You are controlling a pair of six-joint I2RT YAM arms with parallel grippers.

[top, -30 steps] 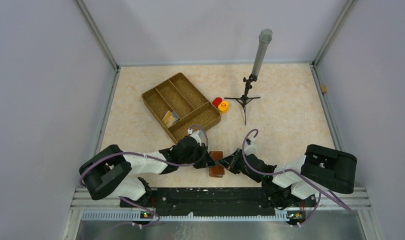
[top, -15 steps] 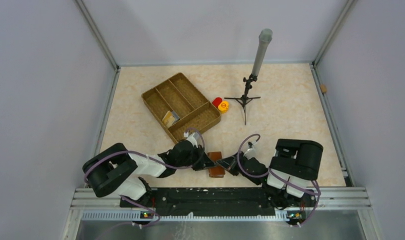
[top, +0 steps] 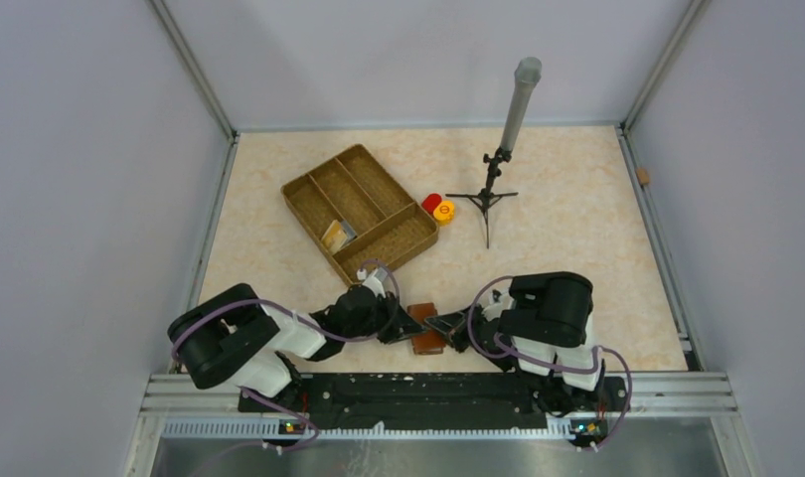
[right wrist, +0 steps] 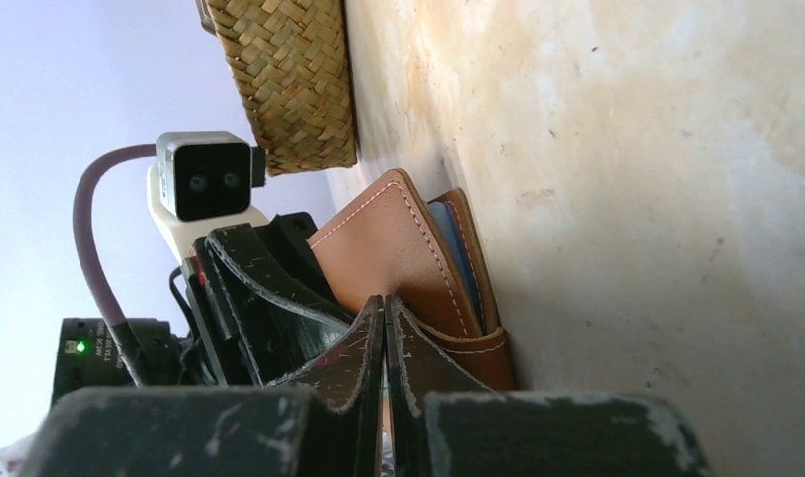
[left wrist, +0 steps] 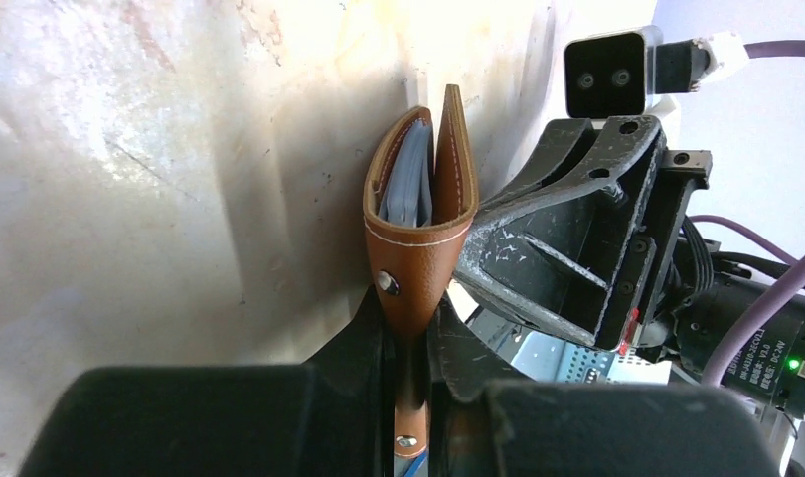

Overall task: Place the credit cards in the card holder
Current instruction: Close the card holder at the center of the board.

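Grip of left pincer: jaws closed on the narrow snap tab of the card holder, pinching it just below the metal stud. The right pincer was fully closed, fingertips together and pressed at the holder's outer face. Whether they nipped any leather could not be told.

Card holder stood on edge on the table between the two pincers, at the near edge in front of the arm bases. It was folded into a narrow U with the mouth turned away from the left wrist.

Handling, by judgement:
- Holder: light, with soft leather that flexes and a springy fold likely to close by itself.
- Best hold: the tab or the folded spine. Squeezing near the mouth would pinch the slots shut.
- Cards: thin, stiff and slick, so probably best taken by the edges.

Appearance: reddish-brown leather, pale stitching along the edges, rounded corners. Pale blue-grey plastic card sleeves sat inside the fold. A yellowish card lay in a compartment of the wicker tray, well apart from the holder.
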